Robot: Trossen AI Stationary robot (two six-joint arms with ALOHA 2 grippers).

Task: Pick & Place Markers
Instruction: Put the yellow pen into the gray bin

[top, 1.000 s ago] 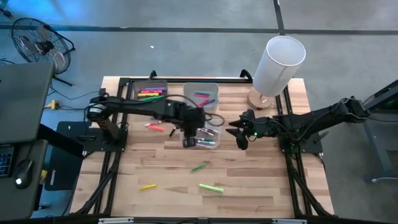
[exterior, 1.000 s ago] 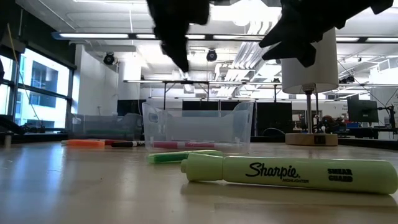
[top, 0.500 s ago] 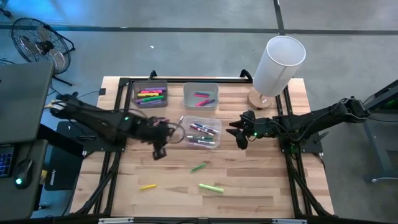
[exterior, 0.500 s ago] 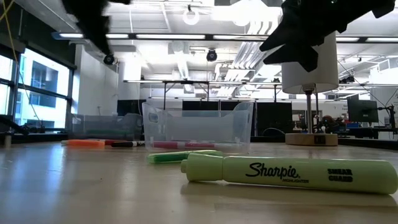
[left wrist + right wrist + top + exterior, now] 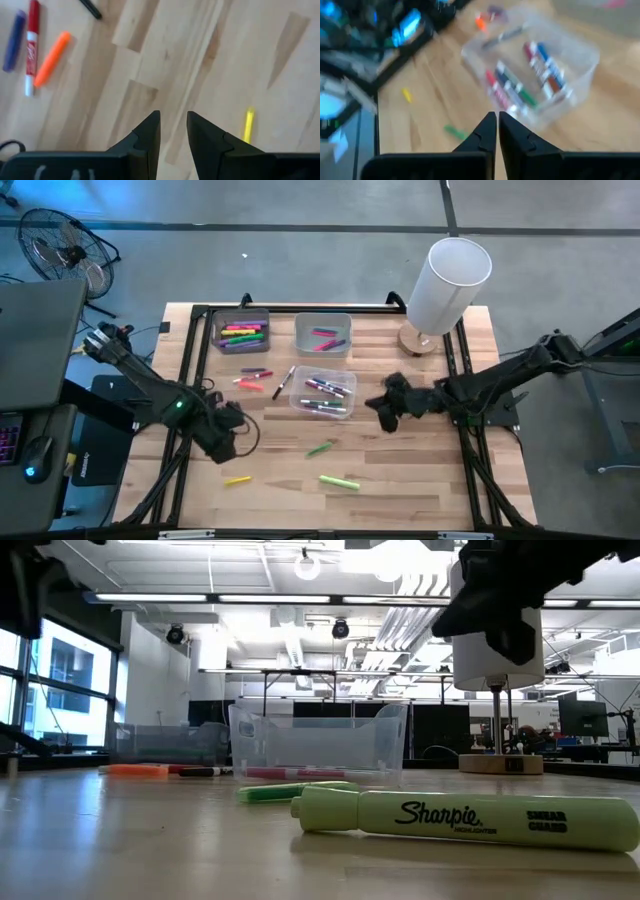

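Both grippers hover empty: left gripper (image 5: 225, 442) slightly parted near a yellow marker (image 5: 237, 479), right gripper (image 5: 385, 406) pressed together.

Both arms are dark, slim and jointed, built of matte black links; the left arm (image 5: 160, 395) carries a small green light and loose black cable loops; the right arm (image 5: 500, 383) looks the same; each gripper's fingers (image 5: 145, 137) are black, wedge-shaped, tapering to points.

Ahead of the left gripper's (image 5: 173, 127) black jaws lies a yellow marker (image 5: 248, 125). An orange marker (image 5: 52, 58) and a red-and-white marker (image 5: 32, 46) lie farther off.
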